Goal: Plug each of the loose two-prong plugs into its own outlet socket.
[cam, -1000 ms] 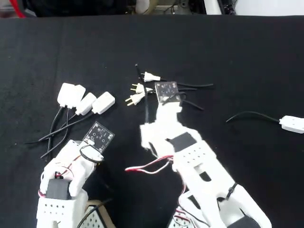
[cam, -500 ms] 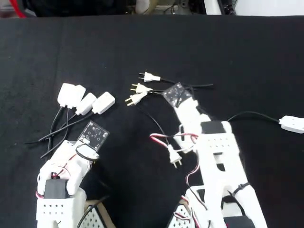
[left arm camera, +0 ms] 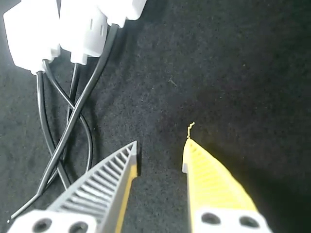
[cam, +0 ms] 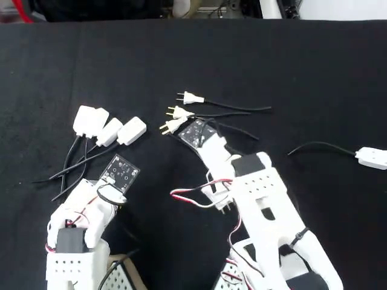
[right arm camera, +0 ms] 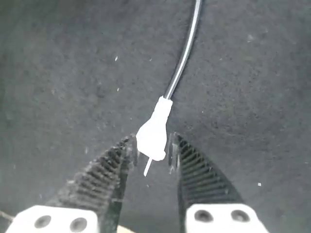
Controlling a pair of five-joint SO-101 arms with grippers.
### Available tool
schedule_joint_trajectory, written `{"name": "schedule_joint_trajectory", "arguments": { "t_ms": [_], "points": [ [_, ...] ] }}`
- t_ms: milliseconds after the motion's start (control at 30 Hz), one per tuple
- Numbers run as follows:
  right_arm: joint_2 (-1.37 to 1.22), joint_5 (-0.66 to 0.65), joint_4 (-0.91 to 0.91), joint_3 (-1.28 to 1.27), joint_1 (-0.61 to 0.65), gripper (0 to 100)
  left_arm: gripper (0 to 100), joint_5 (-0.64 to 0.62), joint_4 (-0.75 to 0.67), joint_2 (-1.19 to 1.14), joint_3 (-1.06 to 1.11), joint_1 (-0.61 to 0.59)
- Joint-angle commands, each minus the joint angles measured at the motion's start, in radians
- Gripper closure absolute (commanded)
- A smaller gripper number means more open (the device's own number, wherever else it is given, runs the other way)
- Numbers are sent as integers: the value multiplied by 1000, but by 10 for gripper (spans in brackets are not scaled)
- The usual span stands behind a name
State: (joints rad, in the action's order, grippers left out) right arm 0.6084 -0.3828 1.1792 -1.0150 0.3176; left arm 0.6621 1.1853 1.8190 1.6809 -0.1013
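My right end effector (right arm camera: 149, 150), spread on both sides of a small white two-prong plug (right arm camera: 153, 130) on the black worktop (right arm camera: 252, 73), is at the pick-up step, I think; next it must close on the plug body, not the prongs.

You are working on a table (cam: 314, 66) covered edge to edge in black cloth, and the light lies evenly across it. Close up, the weave (left arm camera: 233, 63) looks grey and slightly fuzzy, dotted with pale specks of lint (right arm camera: 116, 58). Past the table's far edge you can see a narrow strip of room: a red strap or cable (cam: 21, 11) at one corner, a cream post (cam: 181, 7) near the middle, a dark tangle of cables (cam: 233, 7) beside it, and a bright white panel (cam: 344, 9) at the other corner.
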Motion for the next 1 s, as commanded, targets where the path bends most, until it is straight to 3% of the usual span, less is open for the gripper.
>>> {"name": "schedule_joint_trajectory", "arguments": {
  "t_ms": [0,367,533,667,833,967],
  "points": [
    [1,49,-49,-10,11,884,841,8,5,5,18,-12],
    [1,61,6,-12,3,882,841,8,5,5,18,-12],
    [-10,63,8,-12,-84,873,841,8,5,5,18,-12],
    [-93,63,20,7,-106,809,841,8,5,5,18,-12],
    [-217,63,23,74,-101,868,841,8,5,5,18,-12],
    [-275,110,35,116,-101,836,841,8,5,5,18,-7]
  ]
}}
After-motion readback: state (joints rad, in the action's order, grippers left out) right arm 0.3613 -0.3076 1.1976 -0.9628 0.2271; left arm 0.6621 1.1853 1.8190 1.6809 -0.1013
